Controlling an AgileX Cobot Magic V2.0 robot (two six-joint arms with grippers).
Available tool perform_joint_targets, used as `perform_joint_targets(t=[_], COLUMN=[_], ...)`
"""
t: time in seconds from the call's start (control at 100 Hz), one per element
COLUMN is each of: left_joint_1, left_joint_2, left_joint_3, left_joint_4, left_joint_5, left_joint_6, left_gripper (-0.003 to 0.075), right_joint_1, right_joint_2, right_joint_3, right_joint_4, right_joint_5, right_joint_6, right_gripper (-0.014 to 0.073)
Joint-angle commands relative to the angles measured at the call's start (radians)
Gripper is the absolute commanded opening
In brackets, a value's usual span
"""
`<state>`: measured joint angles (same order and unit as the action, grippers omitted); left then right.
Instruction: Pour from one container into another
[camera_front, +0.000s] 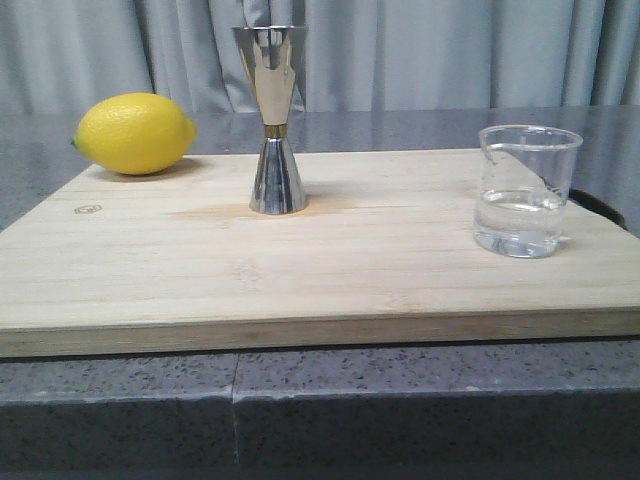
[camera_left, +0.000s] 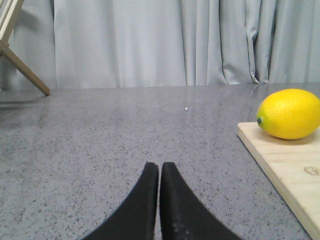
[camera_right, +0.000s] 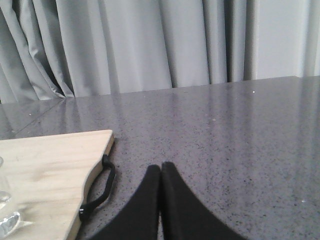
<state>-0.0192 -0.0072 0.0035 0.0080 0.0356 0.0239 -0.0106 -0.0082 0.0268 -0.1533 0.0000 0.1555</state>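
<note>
Lemon (camera_front: 134, 132) sits at upper left of the front view on the wooden board (camera_front: 300, 270); jigger (camera_front: 272, 120) stands upright at upper centre; beaker (camera_front: 525, 190) stands upright at right, partly filled with clear liquid, well apart from the jigger.

Left gripper (camera_left: 159, 172): fingertips pressed together, holding nothing, over bare grey countertop (camera_left: 125, 135), board corner and lemon at right of its frame. Right gripper (camera_right: 160, 172): likewise closed and empty, beside the board's black strap handle (camera_right: 100, 192); only a sliver of glass shows at the lower left edge of its frame.

Beaker is not between either pair of jaws; right gripper is the nearer.

Risks (judgement): smooth glass may slip in the grip; jigger's narrow mouth and tall, slim form invite spillage or tipping if the lip is misaligned.
</note>
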Motion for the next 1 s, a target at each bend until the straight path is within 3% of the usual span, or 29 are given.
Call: perform_joint_targets(t=[0.0,0.09,0.21,0.66,0.84,0.99], left_joint_1=[-0.001,-0.001,-0.001,-0.001,-0.001,-0.001], left_joint_2=[-0.022,-0.022,-0.022,0.165,0.309,0.418], left_joint_3=[0.004,-0.002,-0.035,-0.356,-0.474,-0.557], left_joint_4=[-0.008,-0.023,-0.098,-0.11,-0.11,-0.11], left_joint_5=[-0.138,-0.221,-0.214,0.139,0.196,0.237], left_joint_6=[-0.006,-0.016,-0.016,-0.016,0.021,0.023], left_gripper=[-0.0019,-0.0019,-0.0019,-0.0019,-0.0019,-0.0019], right_joint_1=[-0.006,-0.006,-0.006,-0.004,-0.003,-0.003], right_joint_2=[-0.022,-0.022,-0.022,0.168,0.297,0.398], right_joint_3=[0.015,0.015,-0.006,-0.373,-0.501,-0.59], right_joint_4=[-0.004,-0.004,-0.004,-0.004,-0.004,-0.004], right_joint_5=[-0.127,-0.152,-0.118,0.28,0.327,0.327], right_joint_6=[-0.01,-0.01,-0.009,-0.037,-0.137,-0.139], right_gripper=[-0.0071,-0.0071,-0.0071,-0.0071,-0.0071,-0.0071])
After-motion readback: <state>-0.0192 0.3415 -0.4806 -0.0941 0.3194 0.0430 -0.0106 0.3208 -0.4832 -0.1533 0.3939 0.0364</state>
